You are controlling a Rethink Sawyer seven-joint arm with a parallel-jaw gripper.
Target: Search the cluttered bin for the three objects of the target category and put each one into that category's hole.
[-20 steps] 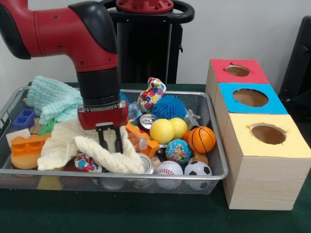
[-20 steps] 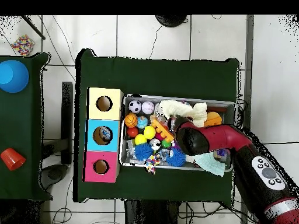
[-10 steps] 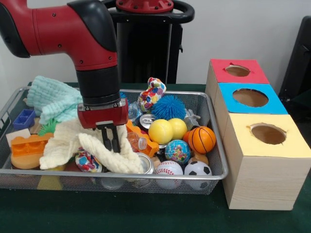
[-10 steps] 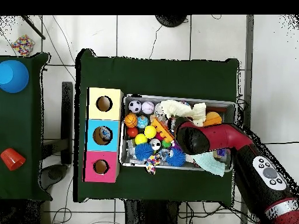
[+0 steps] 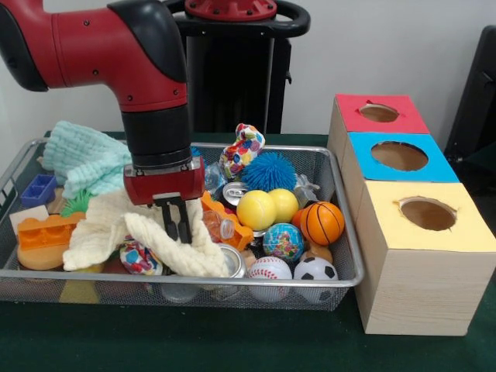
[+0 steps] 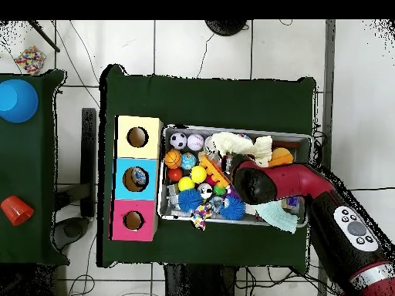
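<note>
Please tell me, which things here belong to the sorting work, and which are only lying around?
For the work: wire bin, gripper shut on cream cloth, three boxes with holes, red, blue, yellow.

Lying around: blue bowl and red cup on the side table.

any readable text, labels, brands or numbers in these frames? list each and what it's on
None readable.
Cans in the wire bin: any print is too blurred to read.
Three-coloured box: plain faces, no lettering.
Arm control pad: buttons only, markings too small to read.
Gripper, closed on the cream cloth: no visible label.
</note>
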